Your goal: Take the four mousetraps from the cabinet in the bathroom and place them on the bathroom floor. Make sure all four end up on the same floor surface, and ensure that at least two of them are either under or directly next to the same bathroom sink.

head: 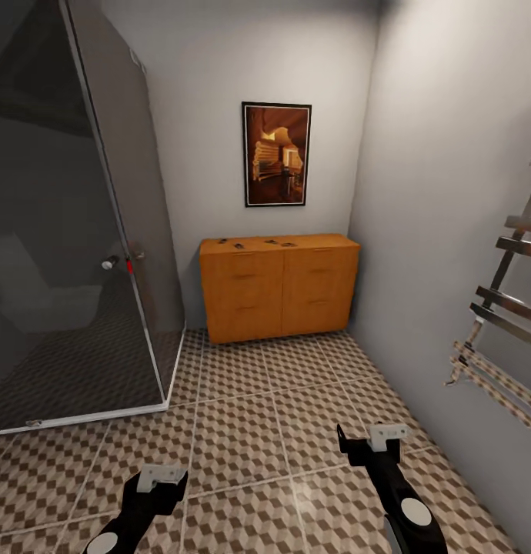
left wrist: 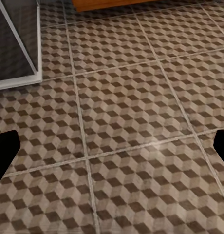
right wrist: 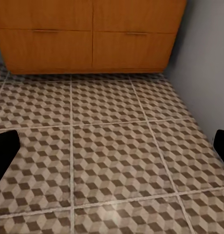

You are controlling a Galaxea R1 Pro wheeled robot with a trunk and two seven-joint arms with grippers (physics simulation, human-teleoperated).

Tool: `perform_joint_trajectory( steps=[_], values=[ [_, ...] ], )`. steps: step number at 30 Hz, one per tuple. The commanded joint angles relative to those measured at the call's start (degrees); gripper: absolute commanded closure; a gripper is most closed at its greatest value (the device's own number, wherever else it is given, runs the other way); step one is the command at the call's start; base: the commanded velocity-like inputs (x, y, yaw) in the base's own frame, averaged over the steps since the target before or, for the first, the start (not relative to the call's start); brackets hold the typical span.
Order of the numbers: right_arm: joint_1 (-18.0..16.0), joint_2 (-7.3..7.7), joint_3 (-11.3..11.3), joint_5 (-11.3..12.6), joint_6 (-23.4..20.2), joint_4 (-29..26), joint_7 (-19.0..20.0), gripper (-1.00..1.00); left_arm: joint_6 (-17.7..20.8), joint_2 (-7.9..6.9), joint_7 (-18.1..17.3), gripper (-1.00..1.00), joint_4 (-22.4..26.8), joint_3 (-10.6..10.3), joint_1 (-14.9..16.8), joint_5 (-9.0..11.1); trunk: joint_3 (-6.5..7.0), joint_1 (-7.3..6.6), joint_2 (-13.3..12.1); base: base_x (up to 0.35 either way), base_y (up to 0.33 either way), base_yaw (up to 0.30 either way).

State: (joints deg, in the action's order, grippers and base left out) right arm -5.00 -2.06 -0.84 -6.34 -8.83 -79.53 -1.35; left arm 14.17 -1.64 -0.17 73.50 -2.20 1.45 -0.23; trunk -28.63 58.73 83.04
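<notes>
The bathroom floor (head: 281, 431) spread in cube-patterned tiles from the camera to the far wall. At ten o'clock stood a dark glass shower enclosure (head: 73, 254), its upper part cut off by the frame. The cabinet (head: 279, 286) sat at twelve o'clock against the far wall, under a framed picture (head: 276, 154). On its top lay several small dark specks, probably the mousetraps (head: 239, 245), too small to count. A towel rail (head: 504, 308) was cropped at three o'clock. The left claw (head: 161, 477) and right claw (head: 373, 442) hung over the tiles, both spread wide and empty.
</notes>
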Motion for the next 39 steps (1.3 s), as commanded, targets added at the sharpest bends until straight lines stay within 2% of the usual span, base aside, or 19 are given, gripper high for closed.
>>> perform_joint_trajectory(
  steps=[1,13,23,39],
  values=[
    [0.0,-0.02,0.0,-0.6,-0.4,-0.1,-0.1,-1.0,0.3,-0.03,0.0,-1.0,0.1,-0.1,0.0,0.0,-0.06,0.0,0.0,0.003,-0.195,0.283],
    [0.0,0.03,0.0,-0.6,-0.4,-0.1,-0.1,-1.0,0.3,0.05,0.1,-1.0,-0.4,-0.3,0.0,0.0,-0.06,0.0,0.0,0.001,-0.226,0.251],
    [0.0,0.08,0.0,-0.6,-0.3,-0.1,-0.1,-1.0,0.3,0.08,0.1,-1.0,-1.3,-0.3,0.0,0.0,-0.06,0.0,0.0,0.039,-0.257,0.035],
    [0.0,0.13,0.0,-0.6,-0.3,-0.1,-0.1,-1.0,0.3,0.74,0.1,-1.0,-2.1,-0.3,0.0,0.0,-0.06,0.0,0.0,0.248,-0.193,0.001]
  ],
)
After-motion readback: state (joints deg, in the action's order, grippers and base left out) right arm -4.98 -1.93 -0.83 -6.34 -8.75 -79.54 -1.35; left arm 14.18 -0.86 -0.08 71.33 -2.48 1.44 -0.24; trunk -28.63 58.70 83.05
